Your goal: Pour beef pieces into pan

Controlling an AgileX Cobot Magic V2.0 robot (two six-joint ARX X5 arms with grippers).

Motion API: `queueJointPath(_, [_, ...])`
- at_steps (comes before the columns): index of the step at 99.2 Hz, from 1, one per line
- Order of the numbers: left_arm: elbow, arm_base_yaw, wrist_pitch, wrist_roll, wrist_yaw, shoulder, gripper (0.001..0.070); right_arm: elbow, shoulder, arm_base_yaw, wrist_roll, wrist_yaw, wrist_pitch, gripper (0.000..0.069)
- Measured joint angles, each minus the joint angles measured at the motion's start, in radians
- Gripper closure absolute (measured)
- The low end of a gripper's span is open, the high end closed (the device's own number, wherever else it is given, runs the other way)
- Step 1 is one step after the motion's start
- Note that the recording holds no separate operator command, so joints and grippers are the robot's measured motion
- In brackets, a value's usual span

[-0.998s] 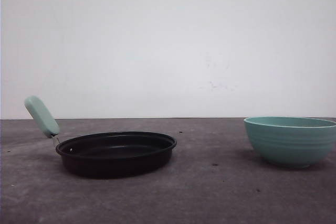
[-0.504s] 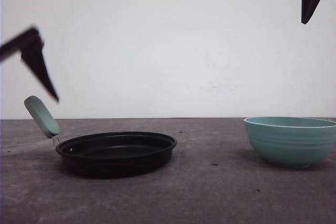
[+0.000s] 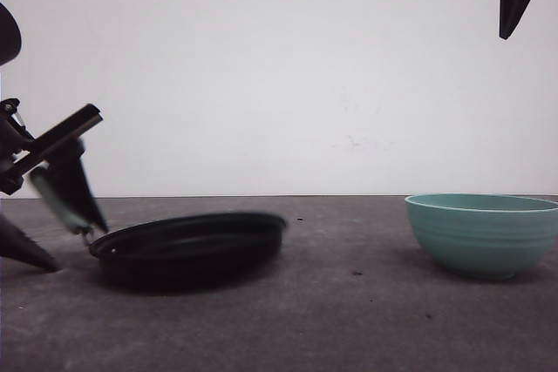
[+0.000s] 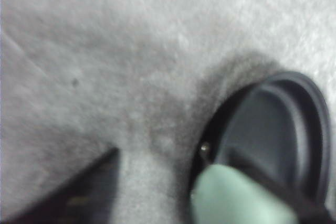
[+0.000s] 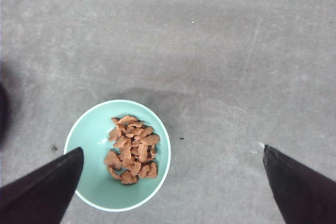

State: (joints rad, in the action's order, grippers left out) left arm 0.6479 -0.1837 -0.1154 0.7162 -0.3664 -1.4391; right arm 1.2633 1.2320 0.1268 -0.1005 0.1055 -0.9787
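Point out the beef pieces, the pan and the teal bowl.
beef pieces [image 5: 131, 149], right wrist view, middle of the pile inside the bowl.
pan [image 3: 196, 250], front view, black outer wall facing the camera.
teal bowl [image 3: 482, 237], front view, ribbed outer wall below the rim.

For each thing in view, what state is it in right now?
Pan: empty, blurred, one side looks tipped up.
Bowl: upright on the table, holding the beef.
Beef: piled in the bowl, not poured.
Left pincer: at the pan handle, grip unclear.
Right pincer: open, above the bowl.
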Motion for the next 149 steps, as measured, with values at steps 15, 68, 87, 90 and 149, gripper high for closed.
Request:
queueJointPath(15, [0.004, -0.004, 0.037, -0.001, 0.0, 0.008, 0.0583, 0.0, 0.0, 0.0, 0.0, 0.0, 0.0, 0.0037])
queueJointPath(68, [0.003, -0.075, 0.045, -0.001, -0.028, 0.182, 0.0583, -0.015, 0.275, -0.051, 0.041, 0.128, -0.037, 0.0367])
queueJointPath(87, [0.003, -0.087, 0.044, -0.001, -0.059, 0.206, 0.0583, -0.015, 0.413, -0.044, 0.042, 0.156, -0.022, 0.0376])
queueJointPath(90, [0.003, -0.087, 0.044, -0.001, -0.068, 0.206, 0.0583, -0.015, 0.426, -0.04, 0.042, 0.156, -0.022, 0.0377])
queueJointPath(149, [0.003, -0.127, 0.039, -0.015, -0.138, 0.206, 0.0584, -0.019, 0.499, -0.02, 0.017, 0.142, 0.078, 0.0566])
